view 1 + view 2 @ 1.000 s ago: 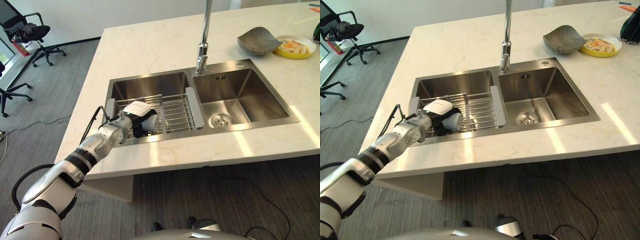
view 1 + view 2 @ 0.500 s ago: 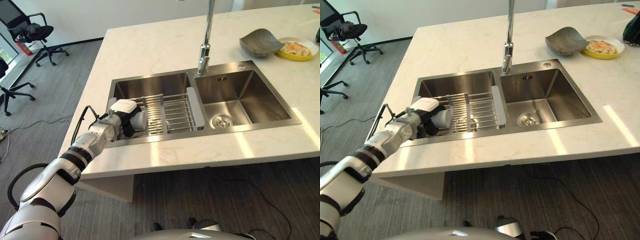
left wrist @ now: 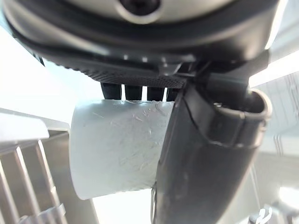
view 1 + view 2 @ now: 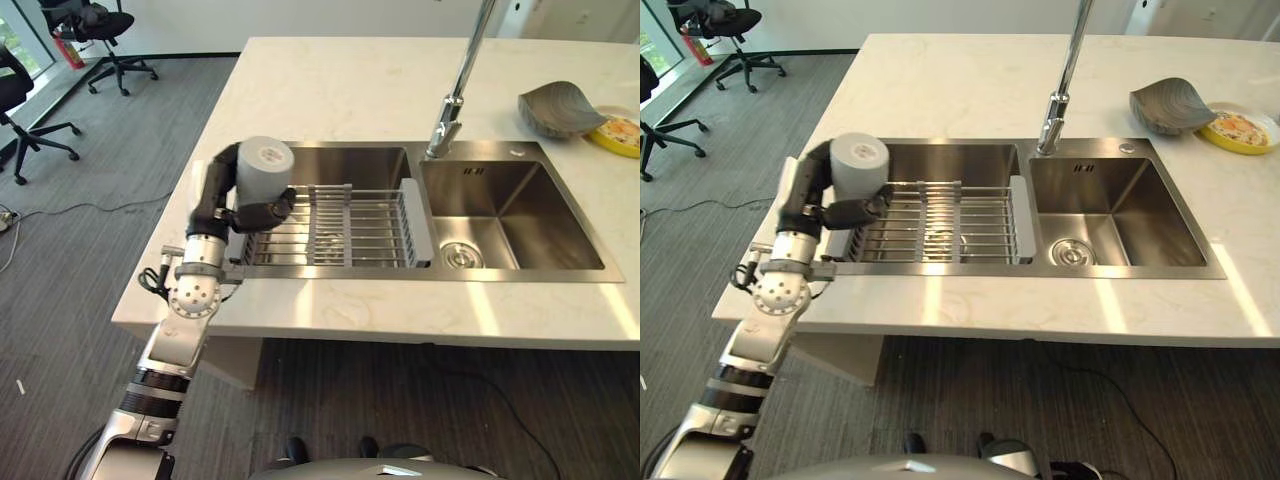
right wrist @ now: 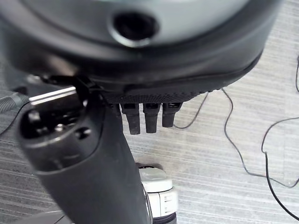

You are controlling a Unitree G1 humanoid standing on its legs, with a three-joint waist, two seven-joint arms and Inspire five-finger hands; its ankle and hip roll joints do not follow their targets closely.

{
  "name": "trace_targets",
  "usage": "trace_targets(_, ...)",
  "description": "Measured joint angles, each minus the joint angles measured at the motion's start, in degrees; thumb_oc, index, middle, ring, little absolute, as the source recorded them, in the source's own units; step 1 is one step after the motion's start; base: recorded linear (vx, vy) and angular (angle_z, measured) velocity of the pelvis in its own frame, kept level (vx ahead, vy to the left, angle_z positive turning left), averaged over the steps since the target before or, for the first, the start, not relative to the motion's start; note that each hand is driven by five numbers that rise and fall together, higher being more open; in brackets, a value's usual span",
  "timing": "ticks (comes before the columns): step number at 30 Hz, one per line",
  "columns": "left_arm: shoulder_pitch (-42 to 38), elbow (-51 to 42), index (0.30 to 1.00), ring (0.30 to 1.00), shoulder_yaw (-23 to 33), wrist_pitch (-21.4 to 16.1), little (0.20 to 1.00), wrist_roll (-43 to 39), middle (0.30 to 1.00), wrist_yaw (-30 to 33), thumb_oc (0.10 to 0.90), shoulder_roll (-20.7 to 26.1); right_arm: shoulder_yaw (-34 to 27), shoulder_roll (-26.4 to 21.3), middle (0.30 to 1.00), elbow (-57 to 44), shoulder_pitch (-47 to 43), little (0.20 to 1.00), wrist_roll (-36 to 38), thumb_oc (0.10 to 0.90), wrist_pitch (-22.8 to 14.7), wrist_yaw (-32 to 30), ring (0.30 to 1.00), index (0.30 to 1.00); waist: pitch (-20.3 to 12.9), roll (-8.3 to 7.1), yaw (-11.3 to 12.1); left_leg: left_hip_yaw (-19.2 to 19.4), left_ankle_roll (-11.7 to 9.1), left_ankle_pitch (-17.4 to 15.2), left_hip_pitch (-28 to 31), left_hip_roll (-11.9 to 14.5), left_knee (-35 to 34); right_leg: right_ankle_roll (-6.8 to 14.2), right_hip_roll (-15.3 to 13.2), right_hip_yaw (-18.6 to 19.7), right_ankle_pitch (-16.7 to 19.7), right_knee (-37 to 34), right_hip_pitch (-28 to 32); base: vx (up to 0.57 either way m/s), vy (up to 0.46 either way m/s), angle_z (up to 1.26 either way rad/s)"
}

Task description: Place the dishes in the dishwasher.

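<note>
My left hand (image 4: 213, 192) is raised above the left end of the sink's left basin (image 4: 345, 165), shut on a pale grey cup (image 4: 265, 166). The cup lies tilted in the grasp, its flat end facing up. In the left wrist view the fingers (image 3: 135, 91) curl over the cup (image 3: 117, 154) and the thumb presses its side. A wire dish rack (image 4: 355, 228) spans the basin just right of the hand. Over grey carpet hangs my right hand (image 5: 84, 154), relaxed and holding nothing.
A tall faucet (image 4: 456, 92) stands between the two basins. A grey bowl (image 4: 558, 108) and a yellow plate with food (image 4: 624, 135) sit on the counter at the far right. Office chairs (image 4: 105, 30) stand on the carpet far left.
The left hand has lifted the cup out of the rack and up above the sink's left end. The camera view has also shifted.
</note>
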Motion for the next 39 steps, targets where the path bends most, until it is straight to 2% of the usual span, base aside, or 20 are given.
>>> trace_targets(7, 13.59, -5.47, 0.3, 0.3, 6.88, -4.59, 0.3, -8.52, 0.3, 4.78, 0.4, -3.7, 2.3, -0.46, 0.9, -2.06, 1.67, 0.9, -1.48, 0.8, 1.04, -1.76, 0.9, 0.9, -0.34, 1.23, 5.19, -5.56, -0.29, 1.08, -2.28, -0.61, 0.09, -0.2, 0.0, -5.2, -0.4, 0.02, 0.37, -0.06, -0.041, 0.35)
trace_targets(10, 22.17, -5.24, 0.3, 0.3, 11.35, -4.32, 0.3, -8.77, 0.3, 8.4, 0.4, -3.98, 5.03, -1.15, 0.9, -3.58, 1.6, 0.9, -3.36, 0.8, 1.02, -2.13, 0.9, 0.9, -0.21, 2.19, 10.42, -9.71, -1.05, 2.97, -5.22, -0.73, 0.29, -0.24, 0.52, -9.07, -0.44, 0.06, -1.19, -0.17, -0.095, 0.91)
trace_targets(12, 24.39, -4.76, 0.3, 0.3, 12.86, -4.26, 0.3, -8.44, 0.3, 11.18, 0.4, -4.96, 4.54, -1.41, 0.9, -3.85, 3.2, 0.9, -3.31, 0.8, 0.24, -2.77, 0.9, 0.9, 0.53, 1.68, 13.96, -17.09, -7.02, 7.35, -9.47, -2.48, 0.33, -1.21, -0.77, -16.23, -0.65, -0.2, -2.87, -0.24, -0.043, 1.75)
trace_targets(13, 25.2, -3.62, 0.3, 0.3, 15.15, -4.18, 0.3, -8.44, 0.3, 13.24, 0.4, -6.2, 4.42, -1.75, 0.9, -4.57, 2.27, 0.9, -3.28, 0.8, -0.02, -2.93, 0.9, 0.9, 1.15, 1.89, 16.5, -15.79, -7.47, 6.44, -10.55, -2.34, 0.85, -1.8, -1.64, -19.24, -0.73, 0.31, -2.5, -0.29, -0.065, 1.38)
trace_targets(14, 25.95, -3.54, 0.3, 0.3, 15.92, -4.15, 0.3, -8.4, 0.3, 14.38, 0.4, -7.12, 2.97, -2.64, 0.9, -6.73, 2.94, 0.9, -3.27, 0.8, 0.03, -3.31, 0.9, 0.9, 1.73, 1.72, 18.1, -13.58, -4.0, 3.37, -9.83, -1.92, 1.67, -1.91, -2.65, -20.14, -0.8, 1.27, -2.92, -0.18, -0.112, 0.92)
trace_targets(16, 25.12, -1.78, 0.3, 0.3, 15.23, -4.4, 0.3, -6.09, 0.3, 14.77, 0.4, -6.84, 1.82, -3.58, 0.9, -5.43, 4.37, 0.9, -3.13, 0.8, -1.63, -4.45, 0.9, 0.9, 1.59, 0.27, 17.53, -9.67, -5.82, 0.45, -12.24, -2.57, 4.88, -1.37, -5.19, -30.03, -1.08, 0.6, -2.93, -0.18, -0.098, 1.89)
trace_targets(17, 24.22, -1.18, 0.3, 0.3, 15.04, -4.41, 0.3, -4.32, 0.3, 14.89, 0.4, -6.76, 1.78, -5.03, 0.9, -4.22, 4.22, 0.9, -3.15, 0.8, -2.0, -4.6, 0.9, 0.9, 1.74, 0.45, 16.28, -4.28, -3.63, -1.41, -14.52, -1.33, 8.21, -1.37, -7.26, -37.01, -2.08, 2.48, -3.35, -0.17, -0.053, 3.02)
trace_targets(20, 21.98, -1.55, 0.3, 0.3, 16.6, -4.53, 0.3, -3.06, 0.3, 16.95, 0.4, -6.45, -0.75, -6.77, 0.9, -3.4, 3.61, 0.9, -3.06, 0.8, -2.23, -4.83, 0.9, 0.9, 1.64, 0.32, 16.7, 0.94, -4.79, -1.96, -14.79, 1.42, 9.21, 0.0, -9.53, -41.17, -1.89, 3.38, -4.86, -0.16, -0.01, 2.0)
trace_targets(21, 19.11, -0.11, 0.3, 0.3, 16.25, -3.97, 0.3, -2.16, 0.3, 17.61, 0.4, -5.94, -4.15, -6.3, 0.9, -5.02, 5.53, 0.9, -0.53, 0.8, -2.86, -5.2, 0.9, 0.9, 1.89, -1.26, 13.32, 17.88, -4.3, -3.81, -13.09, 3.15, 11.94, 3.85, -13.8, -49.53, -1.85, 5.03, -1.99, 0.01, 0.155, 2.71)
trace_targets(22, 17.86, 0.61, 0.3, 0.3, 15.76, -3.85, 0.3, -1.11, 0.3, 17.04, 0.4, -6.14, -8.23, -5.15, 0.9, -4.7, 6.87, 0.9, 1.75, 0.8, -3.2, -5.17, 0.9, 0.9, 0.41, -1.71, 9.65, 26.22, -4.47, -3.65, -11.55, 4.0, 13.94, 2.73, -14.88, -54.07, -1.09, 6.73, -0.23, 0.14, 0.246, 3.05)
trace_targets(23, 19.34, -3.52, 0.3, 0.3, 15.4, -5.11, 0.3, 2.41, 0.3, 17.1, 0.4, -4.44, -10.27, -4.54, 0.9, -3.57, 6.63, 0.9, 5.5, 0.8, -2.45, -5.39, 0.9, 0.9, -2.57, 0.12, 10.47, 24.95, -1.04, 4.97, -7.39, 4.57, 8.82, 2.16, -15.81, -51.08, -0.46, 9.48, -0.91, 0.14, 0.204, 2.13)
trace_targets(26, 16.6, -4.03, 0.3, 0.3, 15.68, -5.68, 0.3, 4.79, 0.3, 17.2, 0.4, -3.26, -9.99, -4.16, 0.9, -3.86, 3.24, 0.9, 7.13, 0.8, -2.75, -4.95, 0.9, 0.9, -1.64, 3.29, 10.55, 17.95, 1.87, 1.19, -2.66, 3.67, 0.37, 4.15, -17.96, -47.87, -5.8, 19.84, -4.03, 0.11, 0.246, 0.79)
trace_targets(28, 14.28, -0.24, 0.3, 0.3, 16.15, -5.15, 0.3, 5.05, 0.3, 17.18, 0.4, -3.18, -6.55, -1.99, 0.9, -4.3, 0.01, 0.9, 7.13, 0.8, -3.38, -4.14, 0.9, 0.9, -2.04, 2.31, 10.65, 16.01, 2.23, 0.94, -1.24, 3.17, 0.4, 4.35, -16.02, -45.44, -5.98, 16.89, -8.24, 0.13, 0.221, 0.53)
trace_targets(30, 15.32, -0.03, 0.3, 0.3, 16.15, -4.09, 0.3, 5.11, 0.3, 16.45, 0.4, -0.94, -6.59, 1.42, 0.9, -4.36, -1.87, 0.9, 7.23, 0.8, -3.64, -3.88, 0.9, 0.9, -2.68, -1.83, 11.05, 15.64, 0.63, -0.25, -0.64, 1.29, 2.95, 0.96, -15.15, -43.76, 0.77, 15.53, -12.41, 0.25, 0.3, 0.57)
trace_targets(32, 15.4, 0.12, 0.3, 0.3, 12.57, -3.6, 0.3, 5.6, 0.3, 15.7, 0.4, -1.3, -6.45, 2.23, 0.9, -4.51, -1.28, 0.9, 9.51, 0.8, -4.55, -3.94, 0.9, 0.9, -1.47, -1.15, 8.08, 14.83, 3.17, -9.41, -6.81, 1.29, 14.64, 3.91, -22.44, -40.32, -0.78, 32.42, -13.27, 0.17, 0.115, 1.59)
trace_targets(33, 15.93, -0.92, 0.3, 0.3, 9.9, -3.58, 0.3, 5.66, 0.3, 15.37, 0.4, -0.6, -7.31, 1.26, 0.9, -6.99, -0.11, 0.9, 11.51, 0.8, -5.3, -3.88, 0.9, 0.9, -2.39, 0.61, 6.49, 11.71, 7.19, -7.45, -7.2, 0.02, 8.73, 5.96, -21.51, -34.28, -0.98, 38.86, -15.29, 0.25, 0.06, 1.61)
trace_targets(34, 15.17, -0.87, 0.3, 0.3, 9.05, -4.17, 0.3, 6.07, 0.3, 15.07, 0.4, -0.11, -7.2, 2.65, 0.9, -7.32, -1.42, 0.9, 11.61, 0.8, -5.28, -4.26, 0.9, 0.9, -0.86, -0.88, 6.22, 9.29, 6.48, -7.36, -6.13, -0.27, 8.62, 7.75, -14.9, -17.58, -6.9, 41.22, -19.14, 0.25, -0.02, 1.87)
trace_targets(35, 12.61, -0.13, 0.3, 0.3, 7.84, -4.07, 0.3, 5.97, 0.3, 14.83, 0.4, 0.14, -5.64, 4.01, 0.9, -8.17, -2.25, 0.9, 11.96, 0.8, -5.37, -4.43, 0.9, 0.9, -0.69, -0.18, 3.8, 2.86, 7.18, -7.62, -8.32, 0.82, 9.46, 5.8, -2.63, 1.54, -10.66, 36.16, -20.39, 0.25, -0.067, 1.85)
trace_targets(37, 10.34, 0.47, 0.3, 0.3, 5.85, -3.93, 0.3, 5.97, 0.3, 13.12, 0.4, 0.21, -5.82, 4.48, 0.9, -7.76, -2.88, 0.9, 12.71, 0.8, -4.99, -3.92, 0.9, 0.9, -0.37, -0.72, 4.25, 0.55, 6.35, -5.64, -7.97, 0.05, 6.71, 5.51, 0.81, 5.26, -11.26, 31.38, -22.34, 0.14, -0.072, 1.45)
trace_targets(39, 10.9, 0.22, 0.3, 0.3, 4.0, -3.37, 0.3, 5.02, 0.3, 10.75, 0.4, 0.24, -6.73, 4.12, 0.9, -5.39, -4.69, 0.9, 13.88, 0.8, -4.43, -4.09, 0.9, 0.9, 1.88, -1.93, 5.76, -1.84, 5.18, -4.83, -3.83, -2.39, 2.31, 3.69, -3.87, -3.14, -3.32, 14.51, -24.94, 0.11, -0.162, 0.87)
